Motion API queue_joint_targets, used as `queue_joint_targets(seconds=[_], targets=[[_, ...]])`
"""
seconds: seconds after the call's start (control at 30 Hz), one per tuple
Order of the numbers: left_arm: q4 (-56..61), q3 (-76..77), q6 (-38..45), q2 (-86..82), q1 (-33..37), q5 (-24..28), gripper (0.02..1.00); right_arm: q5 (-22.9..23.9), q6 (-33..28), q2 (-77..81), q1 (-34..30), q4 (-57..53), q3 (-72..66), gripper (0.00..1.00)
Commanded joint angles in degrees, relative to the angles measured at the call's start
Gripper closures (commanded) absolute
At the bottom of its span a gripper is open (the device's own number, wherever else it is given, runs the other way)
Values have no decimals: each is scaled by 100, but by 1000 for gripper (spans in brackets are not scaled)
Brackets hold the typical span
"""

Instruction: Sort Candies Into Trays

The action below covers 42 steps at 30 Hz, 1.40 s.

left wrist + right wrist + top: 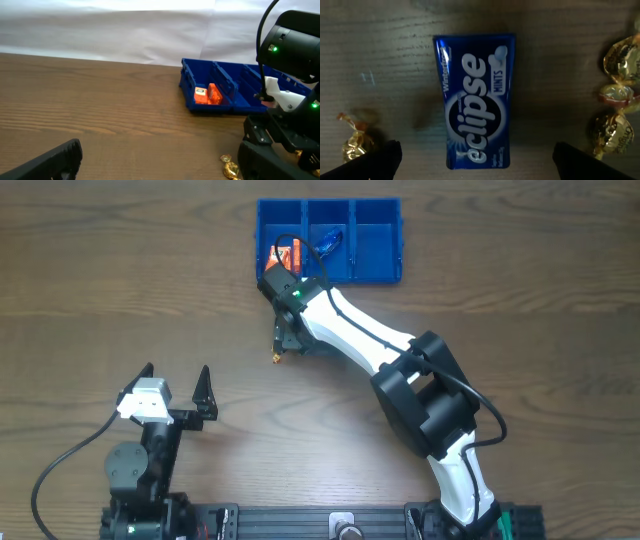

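A blue mint tin [476, 100] lies flat on the wooden table, straight under my right gripper [477, 162]. That gripper is open, with one dark finger [370, 160] on each side of the tin's near end, apart from it. Gold-wrapped candies lie beside the tin, a cluster [617, 95] on one side and a single one [355, 142] on the other. The blue three-compartment tray [378, 275] stands at the table's far edge, with orange candies [207, 94] in its left compartment and a blue candy [330, 242] in the middle one. My left gripper [177, 370] is open near its base.
The right arm [360, 330] stretches across the middle toward the tray's left corner. One gold candy [273, 360] shows just beside its wrist. Bare wood lies to the left and right of the tray.
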Motion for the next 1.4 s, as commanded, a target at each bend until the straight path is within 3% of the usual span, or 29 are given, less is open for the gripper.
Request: queue_joint_targets(seconds=[0.03, 0.13, 0.17, 0.3, 0.4, 0.47, 0.6, 0.77, 0.93, 1.1, 1.23, 1.3, 1.37, 1.4], targets=[[-170, -127, -2, -37, 39, 120, 23, 166, -7, 315, -74, 98, 9, 1], [-168, -127, -2, -37, 39, 120, 20, 214, -9, 328, -87, 155, 9, 16], [-170, -127, -2, -37, 39, 120, 20, 212, -9, 328, -87, 177, 9, 69], [-170, -127, -2, -37, 39, 120, 20, 232, -33, 328, -87, 219, 9, 549], [-170, -127, 0, -37, 39, 120, 20, 232, -31, 328, -87, 221, 9, 746], [-170, -127, -2, -37, 39, 120, 20, 232, -26, 321, -87, 221, 11, 814], [-170, -127, -2, -37, 39, 120, 20, 553, -142, -717, -76, 125, 17, 822], [-170, -127, -2, -37, 39, 120, 20, 1847, -1279, -1569, -531, 229, 1123, 820], [-170, -127, -2, -37, 39, 120, 20, 1875, -2199, -693, -927, 1786, 1353, 818], [-170, -127, -2, -37, 39, 120, 20, 1622, -2197, -109, -1051, 2103, 1353, 816], [-168, -127, 0, -37, 39, 120, 20, 1624, -2199, -79, -1058, 2076, 1353, 759], [-170, -127, 0, -37, 39, 120, 20, 1622, -2199, -79, -1058, 2079, 1353, 663], [-170, -127, -2, -37, 39, 120, 20, 1622, -2199, -79, -1056, 2103, 1353, 439], [-170, -127, 0, -37, 39, 120, 20, 1622, -2199, -79, -1056, 2103, 1353, 275]])
